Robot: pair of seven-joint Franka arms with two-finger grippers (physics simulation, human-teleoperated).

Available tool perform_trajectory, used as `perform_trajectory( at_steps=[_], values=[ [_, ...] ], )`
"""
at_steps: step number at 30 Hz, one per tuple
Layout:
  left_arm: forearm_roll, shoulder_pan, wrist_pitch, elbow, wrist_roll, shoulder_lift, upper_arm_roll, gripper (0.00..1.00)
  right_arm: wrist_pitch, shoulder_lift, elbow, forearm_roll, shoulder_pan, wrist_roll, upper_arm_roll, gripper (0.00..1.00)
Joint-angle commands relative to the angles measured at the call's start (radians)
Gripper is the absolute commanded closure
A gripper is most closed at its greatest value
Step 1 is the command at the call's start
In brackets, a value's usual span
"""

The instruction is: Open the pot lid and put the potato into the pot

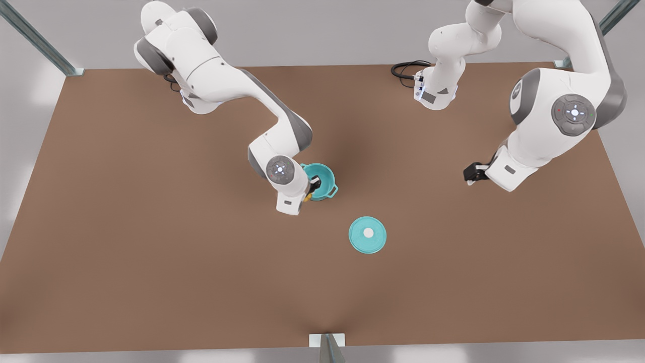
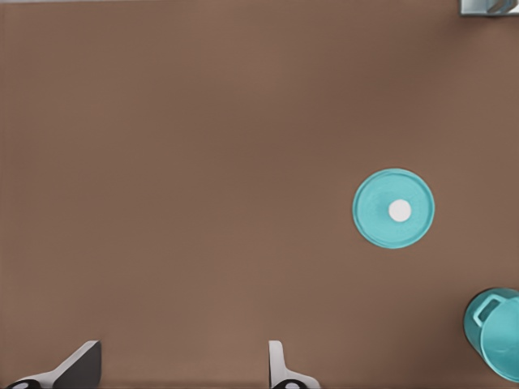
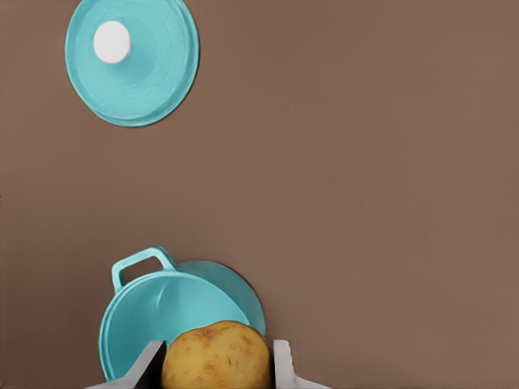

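Observation:
The teal pot (image 1: 322, 177) stands uncovered near the table's middle. My right gripper (image 1: 312, 189) hangs over its rim, on the front view's left arm, shut on the potato (image 3: 216, 355). That yellow-brown lump sits between the two fingers (image 3: 283, 366) above the pot's teal inside (image 3: 166, 312). The pot lid (image 1: 368, 234) lies flat on the table, white knob up, apart from the pot toward the front edge. My left gripper (image 1: 471, 174) waits open and empty off to the front view's right; from it I see the pot lid (image 2: 393, 208) and the pot (image 2: 495, 332) farther off.
The brown table (image 1: 151, 252) spreads wide around the pot and lid. Both arm bases (image 1: 436, 93) stand along its far edge. Metal frame posts (image 1: 327, 348) rise at the corners and at the middle of the front edge.

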Motion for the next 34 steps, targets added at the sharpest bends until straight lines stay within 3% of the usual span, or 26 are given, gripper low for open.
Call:
perform_trajectory(
  at_steps=[1,6,18,19,20,24,26,29,31,34],
  values=[
    [-0.001,0.0,-0.002,-0.001,0.014,-0.001,-0.001,0.0,-0.001,0.008,0.004,-0.004,0.024,0.295,0.003,0.53],
    [-0.003,0.003,0.0,0.001,0.014,0.002,-0.005,0.0,-0.004,0.008,-0.07,-0.002,0.053,0.302,0.006,0.53],
    [-0.029,0.003,0.003,0.008,0.014,0.007,-0.006,0.0,0.059,0.094,-0.064,-0.007,0.068,0.301,0.006,0.51],
    [-0.041,0.005,0.003,0.008,0.014,0.007,-0.004,0.0,0.059,0.094,-0.064,-0.008,0.07,0.302,0.006,0.37],
    [-0.041,0.005,0.003,0.008,0.014,0.007,-0.004,0.0,0.089,0.092,-0.062,-0.008,0.07,0.301,0.006,0.03],
    [-0.043,0.003,0.006,0.015,0.013,0.008,-0.005,0.0,0.117,0.086,-0.064,-0.005,0.067,0.301,0.004,0.0],
    [-0.043,-0.005,0.006,0.021,0.013,0.008,-0.013,0.0,-0.007,-0.023,-0.062,-0.021,-0.036,0.278,-0.002,0.0],
    [-0.041,-0.009,0.006,0.022,0.014,0.008,-0.013,0.0,-0.427,-0.138,0.059,-0.266,-0.426,-0.165,-0.01,0.0],
    [-0.041,-0.009,0.006,0.022,0.014,0.008,-0.013,0.0,-0.473,-0.187,0.059,-0.286,-0.61,-0.316,-0.011,0.0],
    [-0.041,-0.009,0.006,0.024,0.016,0.008,-0.012,0.0,-0.519,-0.198,0.051,-0.283,-0.644,-0.313,-0.008,0.0]
  ],
)
